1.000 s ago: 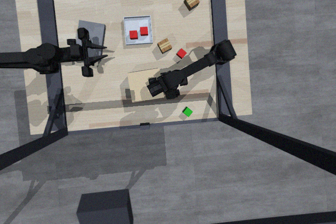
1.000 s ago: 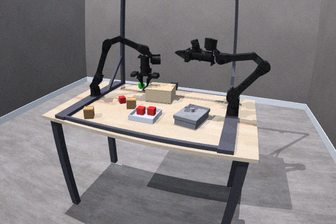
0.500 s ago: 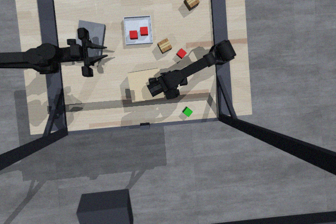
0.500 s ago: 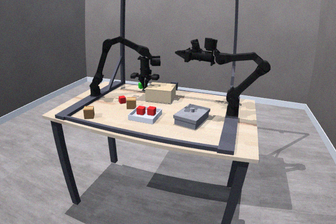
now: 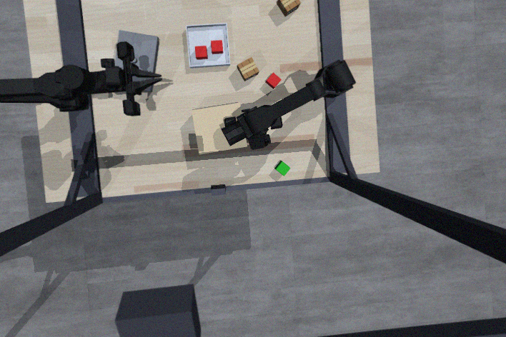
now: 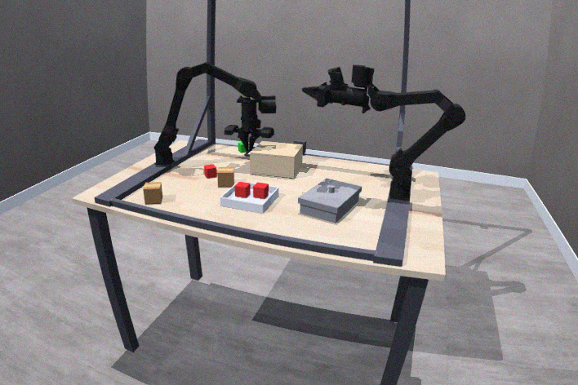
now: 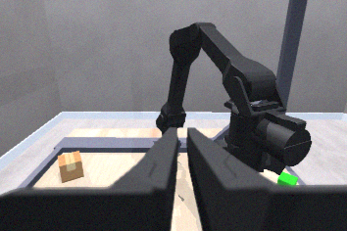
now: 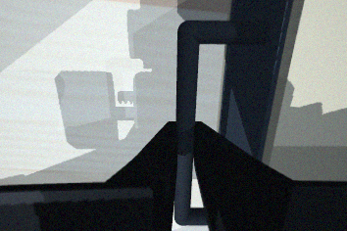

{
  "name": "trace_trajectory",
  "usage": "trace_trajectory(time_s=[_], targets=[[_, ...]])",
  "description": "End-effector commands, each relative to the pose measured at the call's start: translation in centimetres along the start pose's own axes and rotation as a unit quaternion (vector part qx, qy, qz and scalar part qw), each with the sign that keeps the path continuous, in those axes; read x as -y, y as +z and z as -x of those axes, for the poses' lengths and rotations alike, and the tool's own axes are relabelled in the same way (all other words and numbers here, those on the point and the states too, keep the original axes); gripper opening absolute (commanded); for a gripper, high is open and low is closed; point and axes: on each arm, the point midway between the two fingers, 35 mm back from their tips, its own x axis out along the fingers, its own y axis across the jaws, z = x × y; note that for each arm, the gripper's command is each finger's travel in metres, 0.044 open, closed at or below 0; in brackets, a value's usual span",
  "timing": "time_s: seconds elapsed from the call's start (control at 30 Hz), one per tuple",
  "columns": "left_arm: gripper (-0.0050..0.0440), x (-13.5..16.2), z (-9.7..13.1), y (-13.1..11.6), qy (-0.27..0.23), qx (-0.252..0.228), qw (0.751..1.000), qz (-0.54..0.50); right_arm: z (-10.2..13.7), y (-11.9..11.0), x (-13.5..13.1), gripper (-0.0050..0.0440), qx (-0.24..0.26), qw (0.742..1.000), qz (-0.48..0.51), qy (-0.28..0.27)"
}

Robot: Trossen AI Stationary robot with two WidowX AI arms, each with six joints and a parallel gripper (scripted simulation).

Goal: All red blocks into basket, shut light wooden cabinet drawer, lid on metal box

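I have the right hand [image 5: 252,125] [image 6: 249,151] [image 8: 183,129] pointing down beside the light wooden cabinet [image 5: 210,124] [image 6: 273,163], its fingers clamped on the dark handle [image 8: 186,78]. The cabinet lies at about six o'clock from the basket [image 5: 207,66] [image 6: 240,204] in the top view. I judge the step to be opening the drawer to look for hidden red blocks. I should confirm the grip, then pull straight out from the front, slowly and level; any sideways drift could twist the bar free or drag the cabinet round. I'd stop once the inside shows, leaving room to reach in.

My left hand [image 5: 161,78] [image 6: 304,89] [image 7: 181,135] hangs above the desk [image 5: 143,132] [image 6: 186,184], fingers together on nothing. It is best kept out of the way while I pull.

Two red blocks [image 5: 201,52] [image 6: 260,190] sit inside the basket. A loose red block [image 5: 273,80] [image 6: 210,170] lies at four o'clock from it, past a wooden block [image 5: 248,69] [image 6: 225,177]. The metal box [image 5: 139,38] [image 6: 318,210], at nine o'clock, has its lid [image 6: 345,191] on; I can't tell whether it is fully down. The green block [image 5: 281,168] [image 6: 241,147] [image 7: 287,179] must stay out.
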Motion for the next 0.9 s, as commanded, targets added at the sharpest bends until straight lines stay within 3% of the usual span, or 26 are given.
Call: trace_trajectory(time_s=[0.0, 0.17, 0.4, 0.57, 0.87], targets=[[0.0, -0.1, 0.4, 1.9, 0.002, 0.024, 1.0, -0.003, 1.3, 0.1, 0.8, -0.0013, 0.01, 1.0, 0.0, -0.024], [0.0, -0.1, 0.4, 1.9, 0.002, 0.024, 1.0, -0.003, 1.3, 0.1, 0.8, -0.005, 0.01, 1.0, 0.0, -0.024], [0.0, 0.1, -0.3, 1.6, 0.0, 0.011, 1.0, -0.017, 1.3, 0.1, 0.8, -0.005, 0.01, 1.0, 0.0, -0.024], [-0.0001, 1.3, -1.9, 1.0, -0.016, -0.03, 0.994, -0.107, 1.3, 0.1, 0.8, -0.005, 0.01, 1.0, 0.0, -0.024], [-0.0005, 3.4, -4.5, -0.7, -0.061, -0.102, 0.954, -0.274, 1.3, 0.1, 0.8, -0.005, 0.01, 1.0, 0.0, -0.024]])
